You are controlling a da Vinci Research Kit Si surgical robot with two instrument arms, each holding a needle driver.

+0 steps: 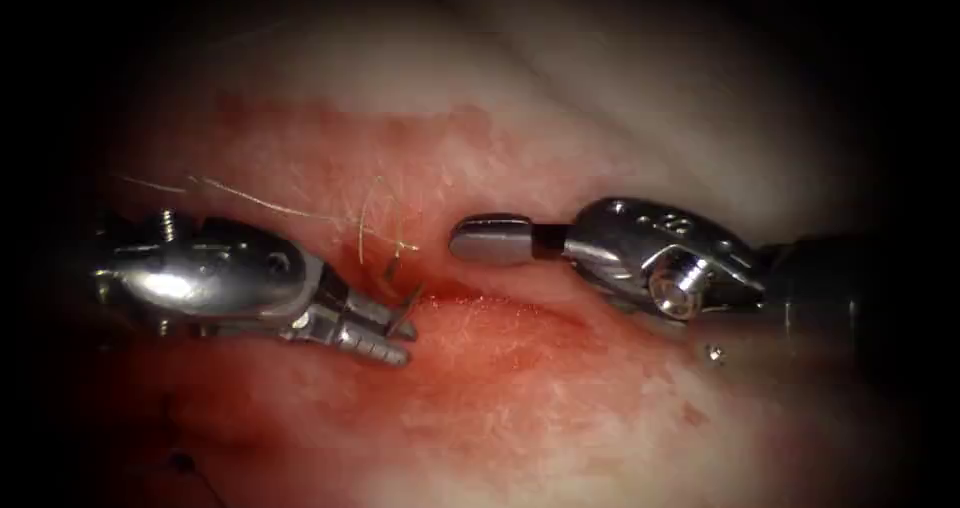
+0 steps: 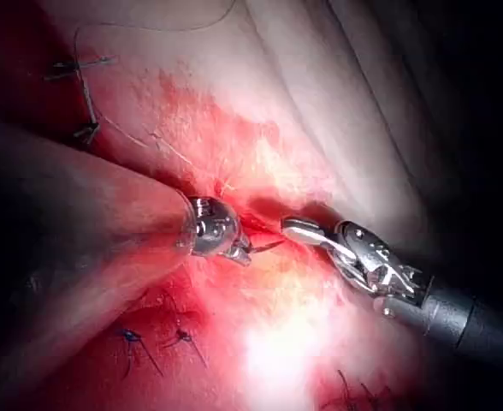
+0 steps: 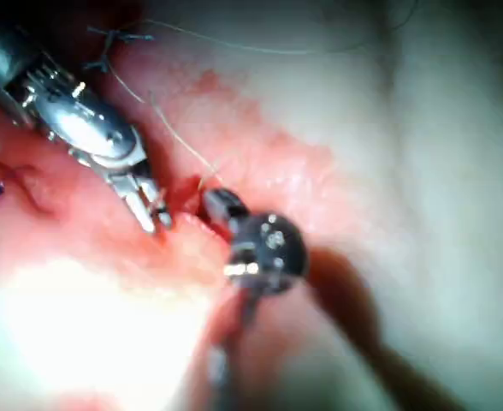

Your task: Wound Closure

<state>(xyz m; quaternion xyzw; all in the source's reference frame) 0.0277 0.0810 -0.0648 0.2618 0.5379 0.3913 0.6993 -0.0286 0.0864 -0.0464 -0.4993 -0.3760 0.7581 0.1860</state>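
1. The left claw lies at the left end of the cut, its two jaws slightly parted, tips pointing right and a little down. A thin dark sliver, which looks like the needle, sits right at its tips. It seems pinched near one end, but whether the jaws truly grip it is hard to tell.
2. The right claw hangs just above the cut, its jaws pressed together into one flat blade that points left toward the left claw. It holds nothing.
3. From the left claw's tips, the needle's visible part runs up and slightly right, toward the right claw's tip, with its upper end at the tissue surface at the edge of the cut. How much of its curve is buried cannot be seen.
4. The thread runs up and to the left from the needle, lying loose on the tissue above the left claw.
5. The left claw is the nearer to the needle, while the right claw's tip stands a short way off, up and right of it.
6. Red fluid stains the tissue around both claws.
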